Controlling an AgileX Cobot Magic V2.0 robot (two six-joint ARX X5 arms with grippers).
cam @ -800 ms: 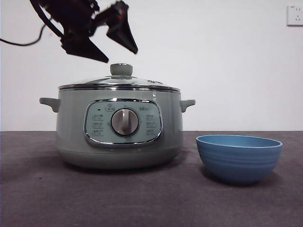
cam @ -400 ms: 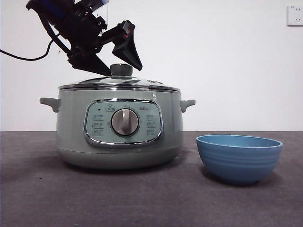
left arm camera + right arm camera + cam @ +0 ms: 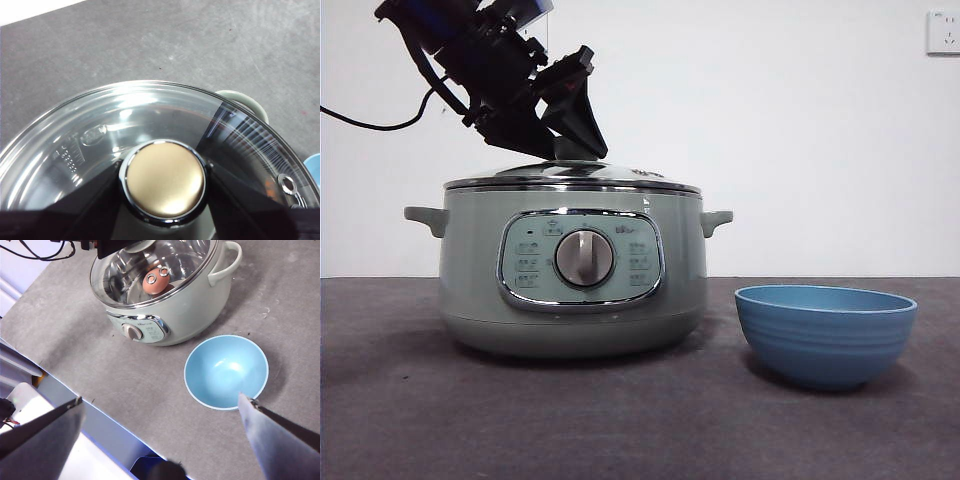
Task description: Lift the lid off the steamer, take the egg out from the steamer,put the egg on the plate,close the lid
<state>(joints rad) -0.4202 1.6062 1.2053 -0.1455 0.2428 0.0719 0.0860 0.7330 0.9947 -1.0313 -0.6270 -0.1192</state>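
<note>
Two black jaws of the left claw (image 3: 165, 200) close around the domed glass lid's (image 3: 150, 115) round knob (image 3: 165, 179); right claw (image 3: 160, 425) released

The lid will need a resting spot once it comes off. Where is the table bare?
Bare table lies in front of the steamer and the plate, and in the gap between them. Above the steamer it is crowded: the left gripper flanks the knob of the lid, still seated.

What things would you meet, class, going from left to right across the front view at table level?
Steamer → plate. The left gripper and lid sit above the steamer, so they have no separate place in the order.
</note>
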